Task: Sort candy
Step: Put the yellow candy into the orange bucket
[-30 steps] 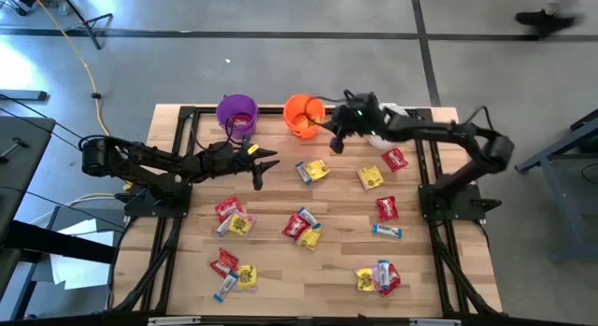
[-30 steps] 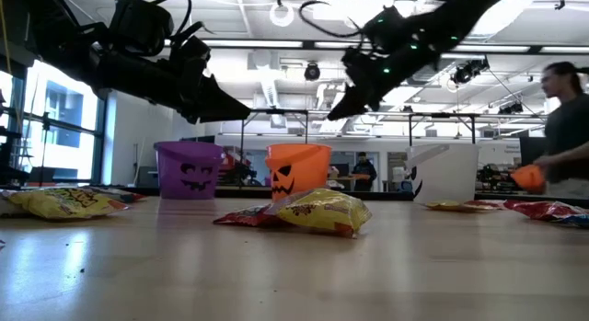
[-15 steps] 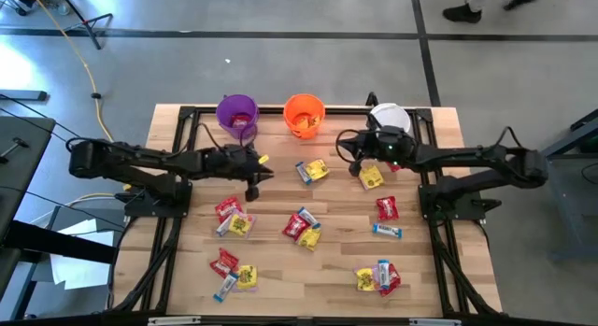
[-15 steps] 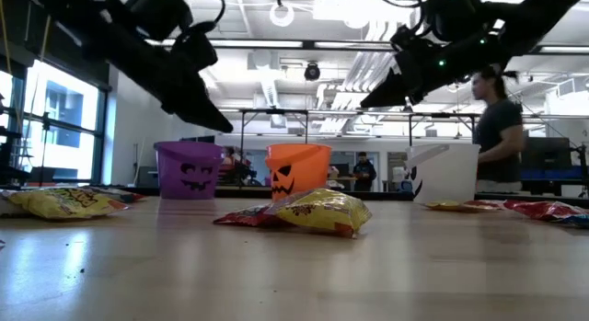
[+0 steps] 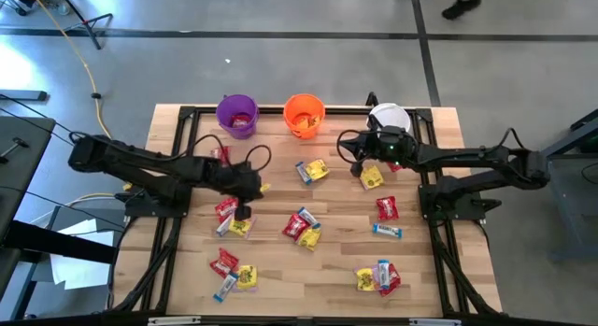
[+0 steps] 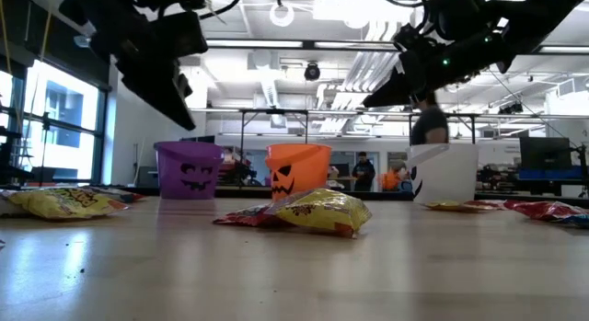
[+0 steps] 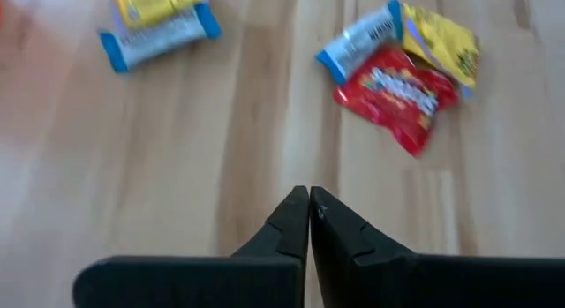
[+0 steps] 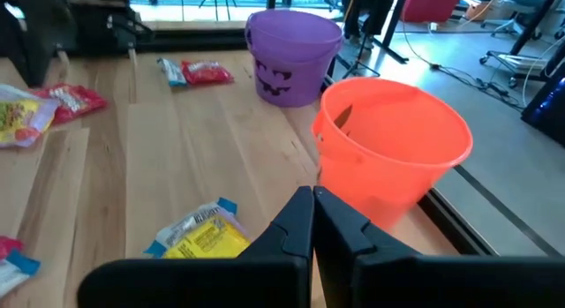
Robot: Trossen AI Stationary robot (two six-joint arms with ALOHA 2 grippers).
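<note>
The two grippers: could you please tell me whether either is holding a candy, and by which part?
Nothing is held. The left gripper and the right gripper are both shut with nothing between their fingers.

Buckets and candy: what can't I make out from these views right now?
- White bucket: the high view has the right arm across it, so its contents are hidden.
- Purple bucket and orange bucket: the low view shows only their sides, and the right wrist view sees little of their insides.
- Candy: print too blurred to read in the left wrist view.
- Left gripper: shut with nothing between its fingers; in the high view the arm hides what lies under it.
</note>
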